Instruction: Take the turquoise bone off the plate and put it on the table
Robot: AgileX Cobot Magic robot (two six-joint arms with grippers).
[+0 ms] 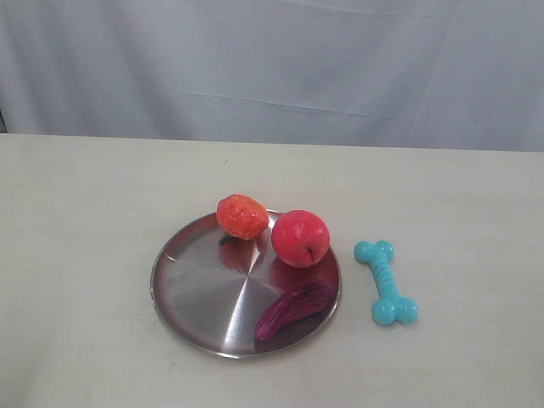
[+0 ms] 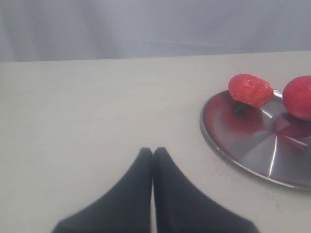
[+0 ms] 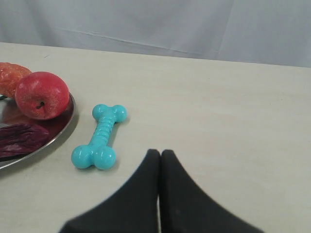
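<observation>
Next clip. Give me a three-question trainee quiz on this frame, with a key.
1. True or false: the turquoise bone lies on the plate.
2. How many things sit on the plate? A) two B) three C) four
3. Fill in: the left gripper and the right gripper are both ____, holding nothing.

Key:
1. False. It lies on the table, beside the plate.
2. B: orange fruit, red apple, purple piece.
3. shut

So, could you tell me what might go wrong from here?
The turquoise bone lies on the table close to the plate, so a nudge could push it against the rim. The apple sits near that rim and might roll off toward it. The shut right gripper is well away from the bone but could knock it if it came back down there.
</observation>
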